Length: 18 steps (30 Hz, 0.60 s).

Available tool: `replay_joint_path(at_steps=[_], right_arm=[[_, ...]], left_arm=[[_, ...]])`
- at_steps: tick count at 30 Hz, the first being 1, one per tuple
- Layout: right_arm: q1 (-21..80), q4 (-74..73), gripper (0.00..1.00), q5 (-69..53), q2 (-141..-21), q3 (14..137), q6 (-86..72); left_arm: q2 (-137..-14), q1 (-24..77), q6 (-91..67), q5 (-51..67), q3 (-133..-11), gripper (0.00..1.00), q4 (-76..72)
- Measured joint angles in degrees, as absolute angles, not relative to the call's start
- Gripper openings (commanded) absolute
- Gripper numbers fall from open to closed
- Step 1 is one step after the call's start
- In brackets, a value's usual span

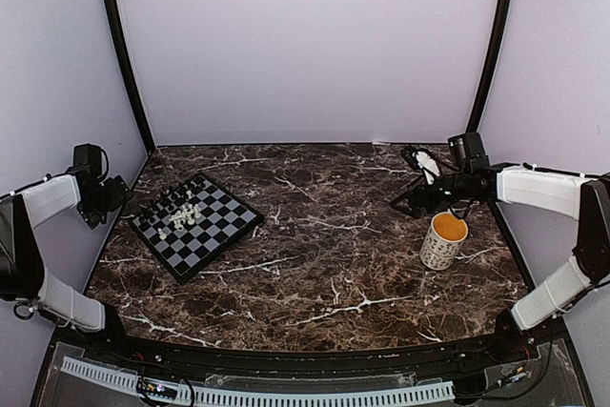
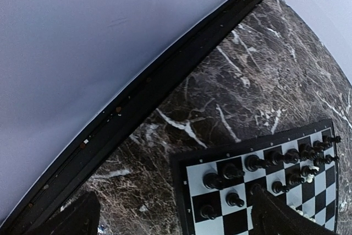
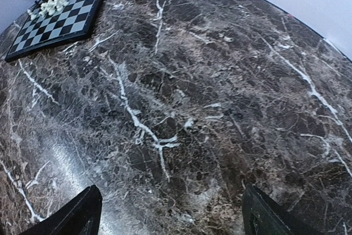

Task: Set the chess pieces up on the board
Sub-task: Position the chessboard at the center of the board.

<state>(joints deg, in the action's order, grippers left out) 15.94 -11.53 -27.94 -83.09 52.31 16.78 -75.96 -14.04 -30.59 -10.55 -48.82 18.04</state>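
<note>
Top external view, from the left wall across: the left gripper (image 1: 122, 195) hangs low just beside the far-left corner of the board (image 1: 217, 235), jaws spread wide and holding nothing. The left wrist view agrees, with only that corner and bare tabletop between the fingers (image 2: 77, 218).

The board lies turned like a diamond on the left part of the marble table (image 1: 324, 264). The black pieces (image 1: 170, 203) stand in rows along its far-left side. The white pieces (image 1: 183, 217) sit bunched together just inside them, nearer the board's middle.

Far to the right, well apart from the board, the right gripper (image 1: 405, 181) hovers over the table near the back right corner. Its jaws gape too, with only marble between them. Just in front of it stands a patterned mug (image 1: 442, 241) with an orange inside.
</note>
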Motion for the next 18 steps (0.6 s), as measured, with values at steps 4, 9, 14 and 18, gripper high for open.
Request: replay_joint_path(at_steps=[4,9,14,18], right_arm=[[16.29,-11.14,0.89,-30.55,-83.09,50.72,18.41],[16.47,-9.89,0.89,-32.86,-83.18,50.61,20.03],[16.49,-9.39,0.87,-33.93,-83.94,50.61,21.06],[16.49,-9.45,0.87,-34.61,-84.60,50.61,22.06]], left_arm=[[-78.85,-19.86,-32.82,-4.95,-48.03,0.89,17.32],[-82.65,-24.82,-34.74,2.39,-47.33,0.76,15.44],[-85.56,-25.89,-35.86,8.10,-47.20,0.60,13.06],[-89.82,-26.15,-36.86,11.55,-47.66,0.49,11.68]])
